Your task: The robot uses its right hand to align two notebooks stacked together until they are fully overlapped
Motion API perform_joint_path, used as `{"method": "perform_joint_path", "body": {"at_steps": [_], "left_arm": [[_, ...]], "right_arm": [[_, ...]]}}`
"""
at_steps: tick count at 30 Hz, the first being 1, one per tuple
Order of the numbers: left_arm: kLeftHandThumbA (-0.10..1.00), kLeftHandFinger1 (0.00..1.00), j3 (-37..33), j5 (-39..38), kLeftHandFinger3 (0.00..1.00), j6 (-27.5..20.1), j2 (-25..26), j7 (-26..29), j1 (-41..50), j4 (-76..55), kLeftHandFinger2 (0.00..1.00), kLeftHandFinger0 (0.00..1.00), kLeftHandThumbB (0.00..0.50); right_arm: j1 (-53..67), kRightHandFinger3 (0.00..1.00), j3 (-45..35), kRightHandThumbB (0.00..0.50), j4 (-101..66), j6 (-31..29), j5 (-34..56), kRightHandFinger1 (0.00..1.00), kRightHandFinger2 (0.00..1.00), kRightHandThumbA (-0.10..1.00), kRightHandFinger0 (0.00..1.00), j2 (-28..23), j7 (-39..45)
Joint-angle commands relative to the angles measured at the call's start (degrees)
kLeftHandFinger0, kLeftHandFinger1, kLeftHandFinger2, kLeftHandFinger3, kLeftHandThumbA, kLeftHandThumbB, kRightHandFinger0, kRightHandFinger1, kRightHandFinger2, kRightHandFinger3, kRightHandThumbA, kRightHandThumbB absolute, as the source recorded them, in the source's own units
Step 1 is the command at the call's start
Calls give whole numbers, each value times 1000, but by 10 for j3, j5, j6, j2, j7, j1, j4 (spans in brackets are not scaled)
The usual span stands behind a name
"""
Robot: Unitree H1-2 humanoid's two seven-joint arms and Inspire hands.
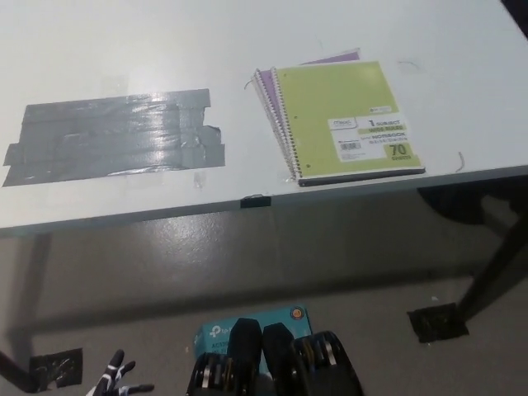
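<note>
On the right part of the white table a lime green spiral notebook lies on a purple notebook. The purple one peeks out as a narrow strip along the green cover's left side and at its far edge, turned slightly against it. The stack's near edge lies close to the table's front edge. My black right hand is out of the picture. Only a small part of my left hand shows at the bottom left edge, low over the floor.
A wide patch of grey tape is stuck on the table's left half. A small black clip sits on the front edge. Below on the floor are a teal box and a black table foot.
</note>
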Motion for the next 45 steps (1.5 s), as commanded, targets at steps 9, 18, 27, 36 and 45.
{"method": "perform_joint_path", "body": {"at_steps": [9, 18, 27, 36, 45], "left_arm": [[1000, 747, -2, 15, 1000, 11, 6, 11, -3, -20, 788, 779, 500], [1000, 724, 12, 9, 1000, 13, 2, 17, -19, -6, 805, 644, 500], [1000, 755, 16, 13, 1000, 22, 0, 20, -14, -8, 808, 710, 496], [1000, 749, 19, 19, 1000, 33, -1, 26, -18, -7, 776, 735, 472], [1000, 751, 26, 20, 1000, 52, -4, 30, -28, -16, 798, 691, 467]], "right_arm": [[15, 1000, 39, 265, 269, -91, 55, 1000, 1000, 1000, 1000, 10, -142], [-5, 1000, 98, 205, 291, -24, 103, 1000, 1000, 905, 1000, -45, -47], [2, 1000, 133, 164, 296, -1, 120, 1000, 1000, 860, 1000, -64, -51], [-3, 1000, 150, 162, 291, 16, 143, 1000, 1000, 811, 1000, -74, -50], [-19, 1000, 167, 171, 297, 11, 142, 1000, 1000, 843, 1000, -80, -65]]}}
